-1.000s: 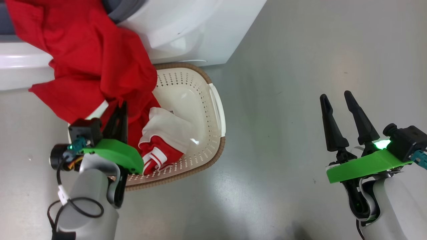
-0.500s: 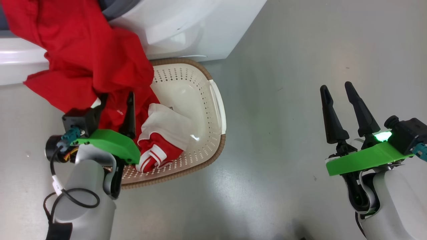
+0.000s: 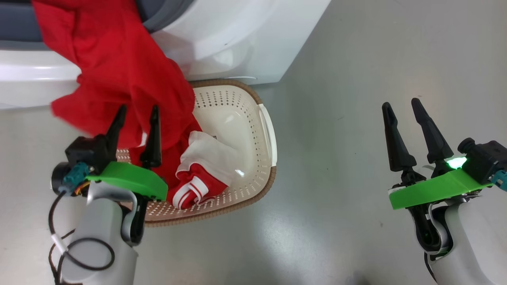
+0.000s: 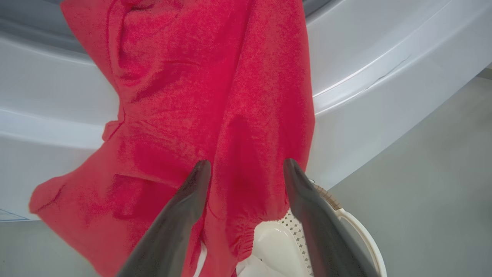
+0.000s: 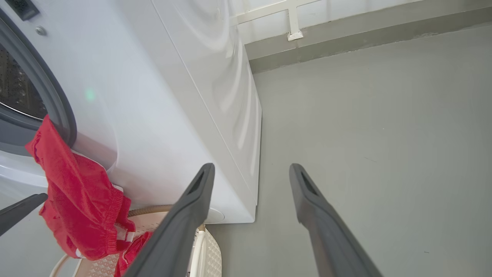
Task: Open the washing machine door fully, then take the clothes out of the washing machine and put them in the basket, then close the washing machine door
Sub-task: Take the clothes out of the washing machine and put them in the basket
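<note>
Red clothes point(image 3: 119, 67) hang from the washing machine point(image 3: 237, 35) mouth down its white front into the basket point(image 3: 245, 118). A red and white bundle point(image 3: 198, 178) lies inside the basket. My left gripper point(image 3: 137, 109) is open just in front of the hanging cloth, at the basket's left end. In the left wrist view, the left gripper point(image 4: 246, 163) has its fingers spread with red clothes point(image 4: 192, 96) behind them and nothing pinched. My right gripper point(image 3: 401, 103) stands open over bare floor, far right. The washing machine door is out of view.
The basket point(image 5: 207, 250) stands on the grey floor point(image 3: 356, 59) against the washing machine point(image 5: 173, 96) front. The grey gasket point(image 5: 57, 100) and drum show at the left of the right wrist view, with a wall skirting point(image 5: 346, 34) beyond the machine.
My left gripper has opened and let go of the red cloth, and its fingers have come up a little from the basket. The head view shifted slightly. The right arm has stayed put.
</note>
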Controlling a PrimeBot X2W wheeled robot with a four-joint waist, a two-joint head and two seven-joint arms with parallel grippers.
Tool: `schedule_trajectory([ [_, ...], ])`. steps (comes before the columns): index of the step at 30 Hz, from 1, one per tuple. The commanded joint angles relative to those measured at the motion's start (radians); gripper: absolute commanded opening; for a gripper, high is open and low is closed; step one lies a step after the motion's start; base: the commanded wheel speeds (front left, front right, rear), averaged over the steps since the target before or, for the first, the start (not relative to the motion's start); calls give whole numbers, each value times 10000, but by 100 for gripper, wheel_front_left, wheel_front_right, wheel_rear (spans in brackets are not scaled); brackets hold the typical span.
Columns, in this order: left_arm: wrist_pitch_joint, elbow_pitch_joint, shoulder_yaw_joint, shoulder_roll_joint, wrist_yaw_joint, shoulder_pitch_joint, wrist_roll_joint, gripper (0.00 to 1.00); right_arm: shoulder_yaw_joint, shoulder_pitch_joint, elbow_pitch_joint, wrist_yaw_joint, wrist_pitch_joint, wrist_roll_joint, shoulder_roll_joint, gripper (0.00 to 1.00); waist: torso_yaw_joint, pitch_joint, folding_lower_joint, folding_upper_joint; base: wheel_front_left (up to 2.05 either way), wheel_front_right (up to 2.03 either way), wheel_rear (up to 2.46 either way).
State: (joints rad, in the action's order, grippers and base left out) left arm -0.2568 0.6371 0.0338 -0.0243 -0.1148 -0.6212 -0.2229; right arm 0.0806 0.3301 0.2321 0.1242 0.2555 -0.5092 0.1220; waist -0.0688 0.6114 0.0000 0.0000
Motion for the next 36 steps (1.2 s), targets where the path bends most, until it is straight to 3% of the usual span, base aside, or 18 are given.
schedule_trajectory([
  [1,-49,-374,-274,-260,-33,396,-114,100,206,-318,-163,65,63,-30,87,100,86,-99,0,0,0,0,0],
  [20,-49,-3611,-396,-260,289,2834,-429,100,199,-612,-115,65,63,-56,312,100,369,-627,0,0,0,0,0],
  [36,-49,-4086,-23,-260,581,2949,-441,100,257,-679,-133,65,63,-63,297,100,318,-675,0,0,0,0,0],
])
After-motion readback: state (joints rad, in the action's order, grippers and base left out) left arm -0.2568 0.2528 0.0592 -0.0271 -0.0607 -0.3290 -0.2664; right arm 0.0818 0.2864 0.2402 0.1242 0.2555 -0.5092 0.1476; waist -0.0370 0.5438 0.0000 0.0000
